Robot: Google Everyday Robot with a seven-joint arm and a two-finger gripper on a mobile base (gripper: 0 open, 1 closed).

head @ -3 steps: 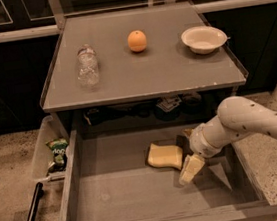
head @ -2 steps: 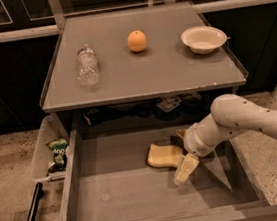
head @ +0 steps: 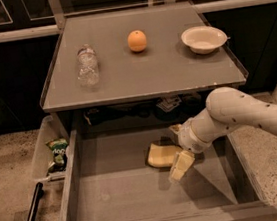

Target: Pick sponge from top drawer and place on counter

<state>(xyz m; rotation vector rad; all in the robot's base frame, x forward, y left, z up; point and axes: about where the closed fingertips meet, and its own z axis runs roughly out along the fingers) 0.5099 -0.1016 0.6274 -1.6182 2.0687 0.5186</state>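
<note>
The pale yellow sponge lies flat on the bottom of the open top drawer, right of its middle. My gripper reaches down into the drawer from the right, at the sponge's right end. It is open: one cream finger stands in front of the sponge and the other shows just behind it. The sponge rests on the drawer floor. The grey counter is above the drawer.
On the counter stand a clear plastic bottle lying down at the left, an orange in the middle and a white bowl at the right. A clear bin with a green bag hangs left of the drawer.
My arm has moved left and a little back in the drawer, bringing the fingers up to the sponge's right end. The sponge has not moved.
</note>
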